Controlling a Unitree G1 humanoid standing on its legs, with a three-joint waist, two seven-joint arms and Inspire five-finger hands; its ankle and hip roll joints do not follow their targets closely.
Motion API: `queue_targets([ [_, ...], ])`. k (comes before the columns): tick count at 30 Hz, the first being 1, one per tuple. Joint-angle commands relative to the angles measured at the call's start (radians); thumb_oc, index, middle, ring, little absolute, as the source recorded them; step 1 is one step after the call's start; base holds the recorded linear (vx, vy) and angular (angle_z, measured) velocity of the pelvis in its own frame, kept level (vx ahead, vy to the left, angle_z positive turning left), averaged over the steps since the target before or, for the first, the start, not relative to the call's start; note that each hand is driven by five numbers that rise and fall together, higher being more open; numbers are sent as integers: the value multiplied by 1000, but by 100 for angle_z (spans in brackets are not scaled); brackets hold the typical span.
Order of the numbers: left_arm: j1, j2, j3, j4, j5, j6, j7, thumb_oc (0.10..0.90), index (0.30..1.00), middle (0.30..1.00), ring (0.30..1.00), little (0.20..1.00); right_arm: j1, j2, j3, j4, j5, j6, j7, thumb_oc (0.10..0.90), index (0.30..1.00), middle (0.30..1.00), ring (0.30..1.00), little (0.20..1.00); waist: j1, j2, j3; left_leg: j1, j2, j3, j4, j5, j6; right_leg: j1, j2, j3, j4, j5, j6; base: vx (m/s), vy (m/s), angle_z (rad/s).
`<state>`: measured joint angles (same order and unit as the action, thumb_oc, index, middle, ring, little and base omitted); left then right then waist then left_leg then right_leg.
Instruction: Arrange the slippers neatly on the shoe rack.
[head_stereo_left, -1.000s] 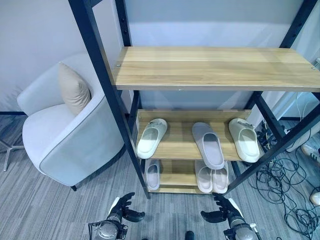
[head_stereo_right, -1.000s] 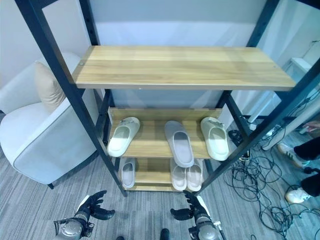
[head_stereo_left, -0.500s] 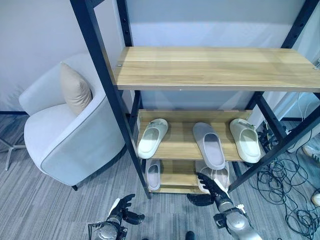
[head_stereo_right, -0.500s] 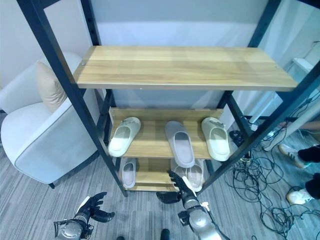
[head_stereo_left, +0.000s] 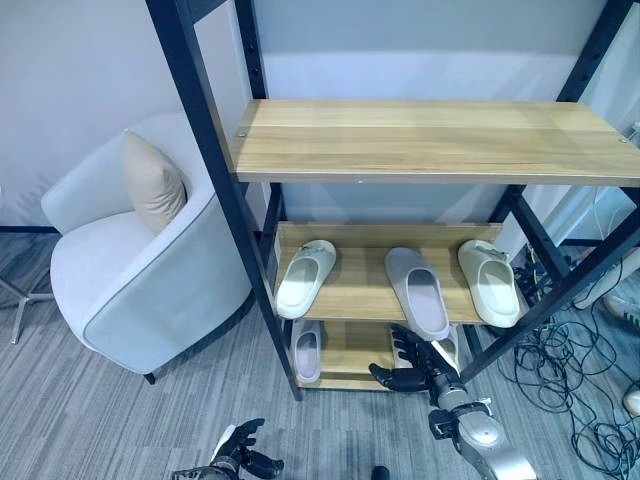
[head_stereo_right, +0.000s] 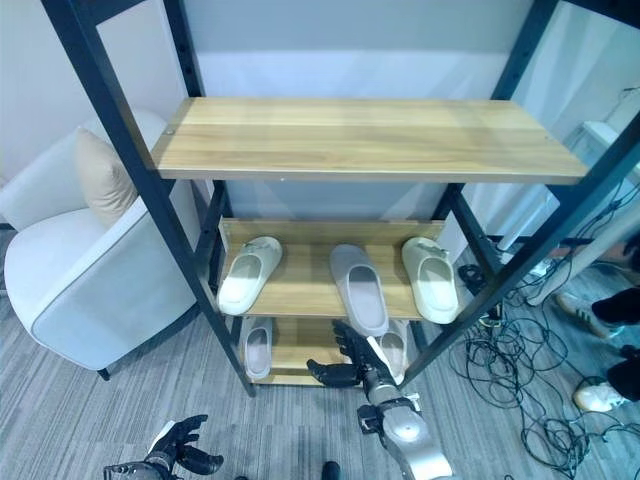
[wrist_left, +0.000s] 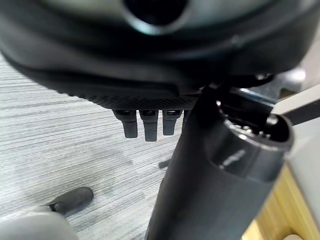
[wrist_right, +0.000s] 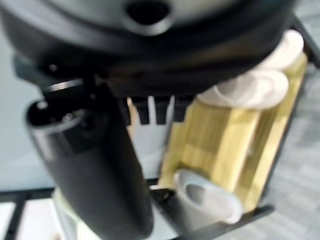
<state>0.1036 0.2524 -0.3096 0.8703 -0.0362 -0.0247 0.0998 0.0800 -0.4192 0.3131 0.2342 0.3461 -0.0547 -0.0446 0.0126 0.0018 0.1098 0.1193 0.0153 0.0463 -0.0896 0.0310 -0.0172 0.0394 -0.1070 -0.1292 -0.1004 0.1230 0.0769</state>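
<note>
Low in the head views, the right robot hand (head_stereo_left: 412, 366) hangs with fingers spread, holding nothing, before the shoe rack's (head_stereo_left: 430, 140) bottom shelf, near the grey pair (head_stereo_right: 387, 350). Its wrist view shows that pair closer. Three slippers lie on the middle shelf: white slipper (head_stereo_left: 304, 277), grey slipper (head_stereo_left: 417, 291), cream slipper (head_stereo_left: 489, 281). The left robot hand (head_stereo_left: 238, 459), relaxed, sits over carpet at the lower edge; an armchair (head_stereo_left: 140, 270) crowds the left.

We see our right hand (head_stereo_left: 412, 368), dark and glossy with slim segmented fingers, on a silver-grey rounded forearm; our left hand (head_stereo_left: 240, 460) is equally dark.
</note>
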Motion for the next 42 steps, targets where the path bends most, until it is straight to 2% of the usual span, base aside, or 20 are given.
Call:
queue_targets([
  [1,-78,-8,-11,61,26,-34,23,800,900,900,900,900,-89,17,-24,-149,97,-118,27,800,900,900,900,900,12,-17,-45,-56,-20,-123,2,-35,-21,67,49,52,13,-158,21,0,0,0],
  [7,-76,-20,-5,100,25,-30,30,800,900,900,900,900,-96,22,-20,-194,159,-128,35,800,900,900,900,900,14,-17,-51,-51,-19,-123,2,-36,-22,72,49,49,13,-159,20,0,0,0],
  [12,-69,-29,7,111,26,-32,36,800,900,900,900,900,-91,-3,-65,-239,38,-143,-14,800,900,900,900,900,12,-15,-53,-51,-19,-125,2,-36,-21,73,49,45,14,-161,21,0,0,0],
  [16,-63,-39,9,119,32,-37,43,800,900,900,900,900,-86,-30,-132,-278,-128,-157,-92,800,900,900,900,900,9,-11,-57,-48,-19,-127,2,-40,-19,76,48,43,13,-162,21,0,0,0],
  [19,-57,-43,9,124,39,-38,43,800,900,900,900,900,-98,-46,-160,-292,-188,-160,-124,800,900,900,900,900,9,-11,-59,-48,-18,-127,2,-41,-18,73,48,45,13,-161,22,0,0,0],
  [30,-55,-39,-6,116,64,-42,30,800,900,900,900,900,-181,-123,-213,-305,-293,-161,-175,800,900,900,900,900,14,-12,-60,-48,-18,-124,2,-45,-15,73,46,48,13,-162,26,0,0,0],
  [42,-48,-34,-12,133,89,-47,14,800,900,900,900,900,-289,-296,-261,-301,-474,-145,-234,800,900,900,900,900,24,-20,-61,-44,-22,-126,2,-50,-12,78,46,48,13,-164,28,0,0,0],
])
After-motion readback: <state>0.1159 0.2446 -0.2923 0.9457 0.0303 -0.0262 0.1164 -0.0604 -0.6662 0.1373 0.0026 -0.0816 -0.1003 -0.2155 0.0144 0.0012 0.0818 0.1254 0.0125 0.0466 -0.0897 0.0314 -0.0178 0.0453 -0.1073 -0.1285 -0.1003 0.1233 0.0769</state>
